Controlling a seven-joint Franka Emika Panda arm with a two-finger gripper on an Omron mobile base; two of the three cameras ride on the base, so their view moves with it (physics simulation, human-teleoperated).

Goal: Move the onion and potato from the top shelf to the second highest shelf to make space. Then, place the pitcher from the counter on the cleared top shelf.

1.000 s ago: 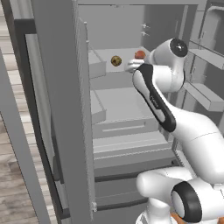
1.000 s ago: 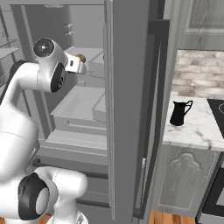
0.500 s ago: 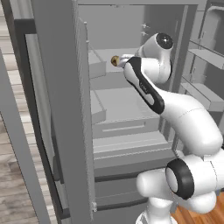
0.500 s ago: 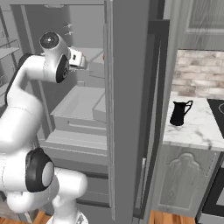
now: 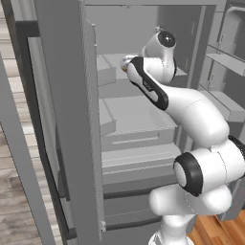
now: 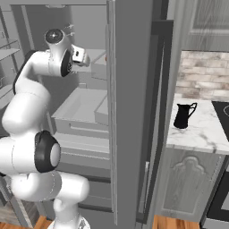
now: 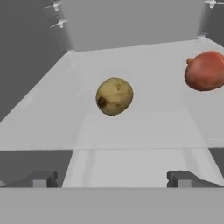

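Now lining up on the potato [image 7: 114, 96]

With fingers [image 7: 43, 178] spread wide and holding nothing, the hand [image 7: 112, 178] faces the top shelf [image 7: 144, 131]; the potato sits dead ahead, the onion [image 7: 204, 71] off to one side. Best to advance straight, centring the potato between the fingers before closing.

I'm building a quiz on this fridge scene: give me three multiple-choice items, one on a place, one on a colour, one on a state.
1. Where is the pitcher?
A. on the counter
B. on the top shelf
C. in the gripper

2. What colour is the onion?
A. green
B. red-orange
C. white

3. How is the gripper?
A. shut on the potato
B. shut on the onion
C. open, holding nothing

Key: 1 A, it stands on the marbled worktop. 2 B, seen in the hand view. 3 C, the fingertips stand wide apart, short of both balls.
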